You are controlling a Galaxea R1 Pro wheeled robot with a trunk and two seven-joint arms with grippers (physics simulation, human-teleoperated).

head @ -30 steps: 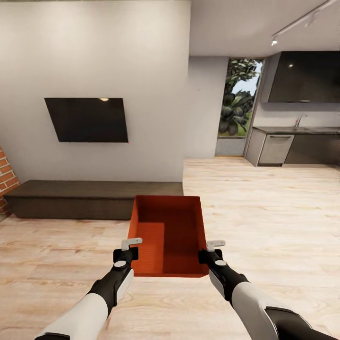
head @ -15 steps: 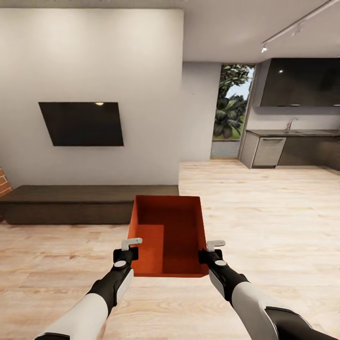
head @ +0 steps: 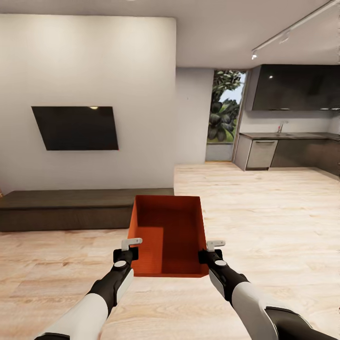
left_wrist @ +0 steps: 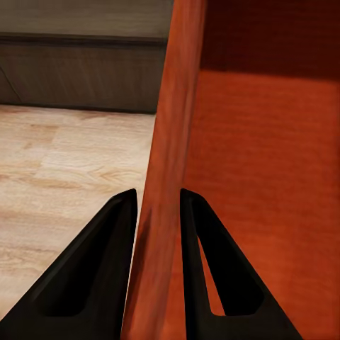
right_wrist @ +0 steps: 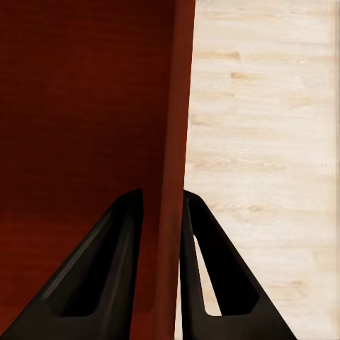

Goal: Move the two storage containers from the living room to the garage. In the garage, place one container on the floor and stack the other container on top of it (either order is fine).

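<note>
The left hand [head: 131, 244] and right hand [head: 216, 245] each clamp a side wall of the box [head: 168, 236]; it looks stiff, light, best carried by opposite walls.

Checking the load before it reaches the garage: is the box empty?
Empty: the box shows only its bare red floor between both grippers.

The box [head: 168, 235] was rendered orange-red, darker in its shaded inner half. A pale wood plank pattern with light grain was shown on the floor [head: 264, 222]. The wall [head: 89, 61] was plain white-grey, the TV [head: 75, 128] black, and the low bench [head: 71, 208] dark brown. Black fingers [left_wrist: 92, 283] were noted on the left gripper [left_wrist: 157, 212] and right gripper [right_wrist: 161, 209]. The kitchen cabinets [head: 293, 87] were glossy black.
</note>
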